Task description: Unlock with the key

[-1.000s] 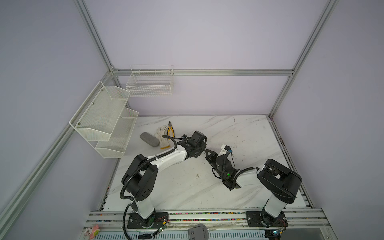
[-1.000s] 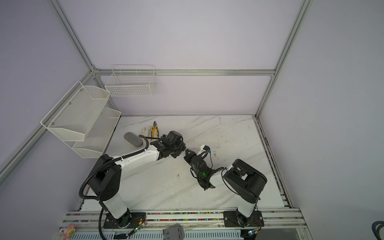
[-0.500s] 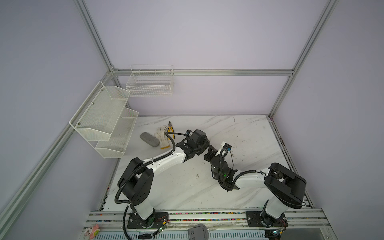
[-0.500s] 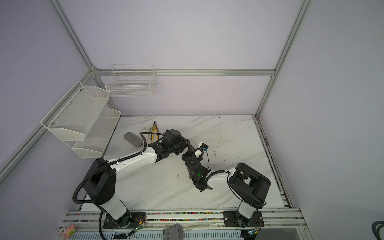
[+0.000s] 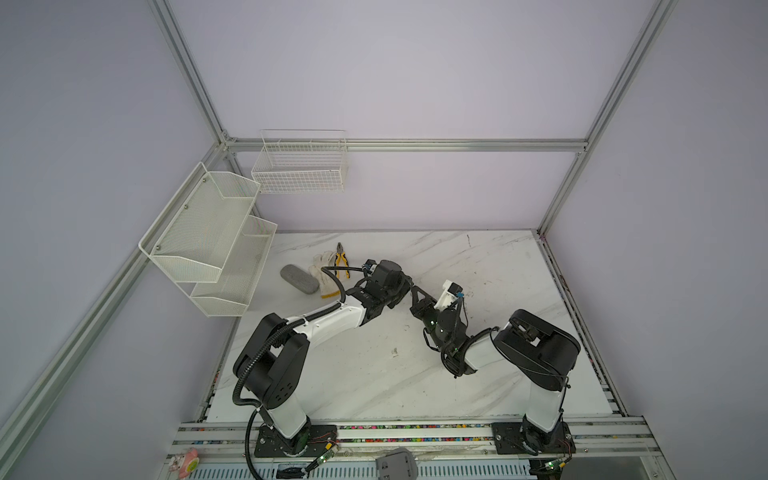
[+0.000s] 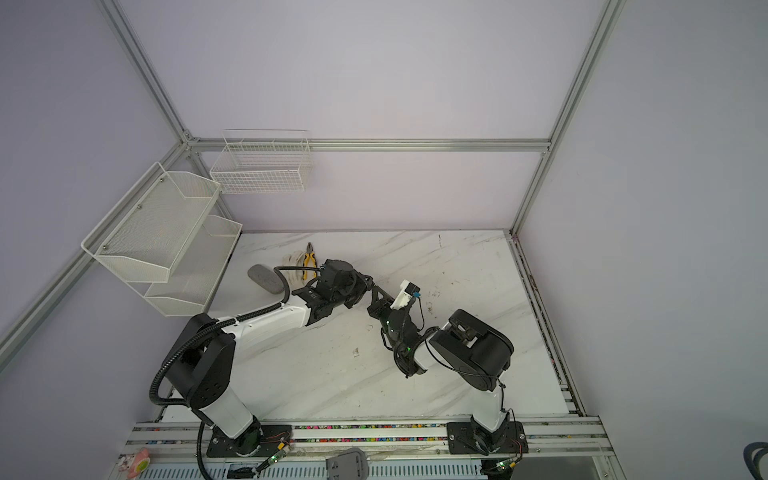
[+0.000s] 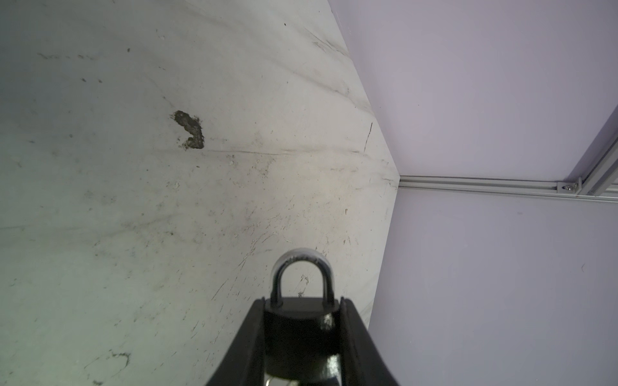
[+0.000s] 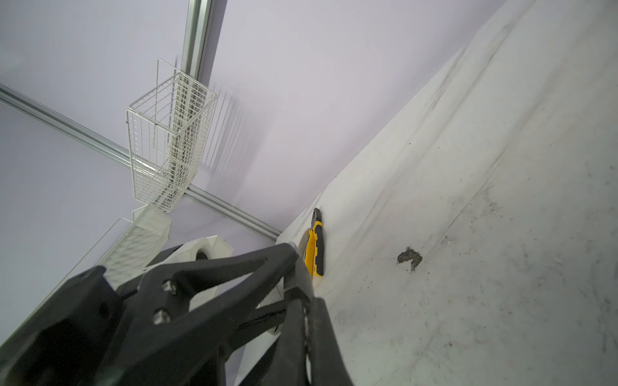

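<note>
My left gripper (image 7: 302,302) is shut on a small black padlock (image 7: 301,331) and holds it by its sides above the table; the silver shackle (image 7: 302,257) sticks out past the fingertips. A silvery bit (image 7: 271,381) shows at the padlock's underside. In both top views the left gripper (image 5: 405,286) (image 6: 365,284) and the right gripper (image 5: 415,293) (image 6: 374,291) meet tip to tip over the table's middle. The right gripper (image 8: 306,297) has its fingers pressed together with only a thin pale sliver between them. That sliver is all I see of the key.
Yellow pliers (image 5: 341,262), a white glove (image 5: 324,274) and a grey case (image 5: 299,279) lie at the back left. A mesh shelf (image 5: 208,237) hangs on the left wall and a wire basket (image 5: 301,166) on the back wall. A small dark scrap (image 5: 394,352) lies on the marble table (image 5: 498,266).
Both arms have shifted a little at elbow and shoulder. The right gripper's tip has come up together with the left gripper. Neither grip has changed.
</note>
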Controlling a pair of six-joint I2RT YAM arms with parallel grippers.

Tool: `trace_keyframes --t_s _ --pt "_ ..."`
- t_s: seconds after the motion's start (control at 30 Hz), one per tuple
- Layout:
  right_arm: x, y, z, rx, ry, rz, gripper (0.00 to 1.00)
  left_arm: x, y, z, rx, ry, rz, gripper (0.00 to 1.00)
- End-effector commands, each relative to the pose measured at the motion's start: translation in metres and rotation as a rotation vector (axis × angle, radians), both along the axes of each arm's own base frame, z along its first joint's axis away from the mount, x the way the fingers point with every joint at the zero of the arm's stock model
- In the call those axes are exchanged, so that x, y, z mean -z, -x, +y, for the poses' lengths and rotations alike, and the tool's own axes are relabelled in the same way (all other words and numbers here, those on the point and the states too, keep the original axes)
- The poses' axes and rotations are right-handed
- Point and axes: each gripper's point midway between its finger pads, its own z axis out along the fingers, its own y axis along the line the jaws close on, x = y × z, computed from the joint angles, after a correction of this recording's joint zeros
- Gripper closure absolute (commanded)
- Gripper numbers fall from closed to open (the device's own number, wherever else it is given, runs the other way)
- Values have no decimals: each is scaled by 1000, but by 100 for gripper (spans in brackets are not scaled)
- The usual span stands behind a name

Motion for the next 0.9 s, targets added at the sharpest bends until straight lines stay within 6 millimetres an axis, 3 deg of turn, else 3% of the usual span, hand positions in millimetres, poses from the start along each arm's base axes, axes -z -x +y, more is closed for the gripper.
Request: trace_keyframes --t_s 0.0,0.27,0.53,0.7,0.87 --pt "-28 23 22 -207 -193 8 100 -23 36 -41 207 103 -56 100" --pt "-24 21 16 -180 -168 28 100 -30 40 -41 224 89 -85 100" --pt "-35 25 13 -75 -63 13 100 -28 37 -38 188 87 -57 100" --pt "-36 31 2 -56 -32 33 84 -11 38 -24 135 30 -14 100" --pt "-34 40 1 -94 -6 58 63 -13 34 -20 114 11 -20 100"
